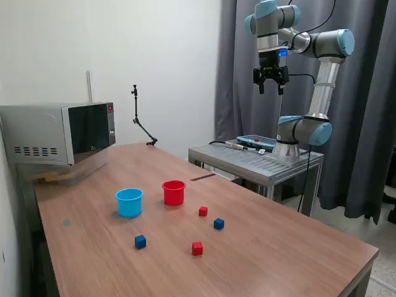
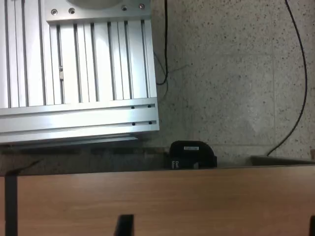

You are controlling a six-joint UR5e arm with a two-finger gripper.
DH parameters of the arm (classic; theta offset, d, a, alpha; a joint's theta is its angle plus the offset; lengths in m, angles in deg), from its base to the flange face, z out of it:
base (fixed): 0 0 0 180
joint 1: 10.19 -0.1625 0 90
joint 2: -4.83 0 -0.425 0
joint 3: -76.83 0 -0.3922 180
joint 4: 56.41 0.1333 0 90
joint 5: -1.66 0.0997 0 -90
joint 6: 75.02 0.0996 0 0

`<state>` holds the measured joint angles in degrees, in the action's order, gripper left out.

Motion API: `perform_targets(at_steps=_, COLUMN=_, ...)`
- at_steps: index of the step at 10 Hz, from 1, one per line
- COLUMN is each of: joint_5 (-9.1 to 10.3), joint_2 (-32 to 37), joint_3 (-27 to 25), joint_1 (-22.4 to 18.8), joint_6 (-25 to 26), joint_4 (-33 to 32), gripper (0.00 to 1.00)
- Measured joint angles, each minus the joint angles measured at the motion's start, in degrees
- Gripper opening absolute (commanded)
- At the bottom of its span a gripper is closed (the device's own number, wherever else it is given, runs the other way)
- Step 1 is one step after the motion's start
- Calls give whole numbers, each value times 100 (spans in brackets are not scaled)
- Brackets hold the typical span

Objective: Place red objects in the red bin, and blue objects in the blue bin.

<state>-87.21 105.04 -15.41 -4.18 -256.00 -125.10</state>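
Note:
On the wooden table (image 1: 266, 247) stand the red bin (image 1: 174, 192) and, to its left in the exterior view, the blue bin (image 1: 129, 202). Two red cubes lie in front of them, one (image 1: 203, 211) nearer the red bin and one (image 1: 197, 248) closer to the front edge. Two dark blue cubes (image 1: 218, 223) (image 1: 140, 241) lie among them. My gripper (image 1: 271, 85) hangs high above the table's edge near the metal stand, far from all of these, open and holding nothing. The wrist view shows only the table's edge (image 2: 162, 196), the stand and the floor; no cubes or bins appear there.
A microwave (image 1: 59, 132) sits at the table's far corner on the exterior view's left. A thin black camera arm (image 1: 141, 122) is clamped at the back edge. The ribbed metal stand (image 1: 257, 162) (image 2: 78, 69) carries the arm's base. Cables (image 2: 295, 73) cross the floor.

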Motion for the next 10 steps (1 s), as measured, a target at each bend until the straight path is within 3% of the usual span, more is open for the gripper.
perform_targets(at_steps=10, joint_5=-5, joint_2=4, joint_3=-20, joint_1=-20, joint_6=-58, joint_4=-28, gripper=100)
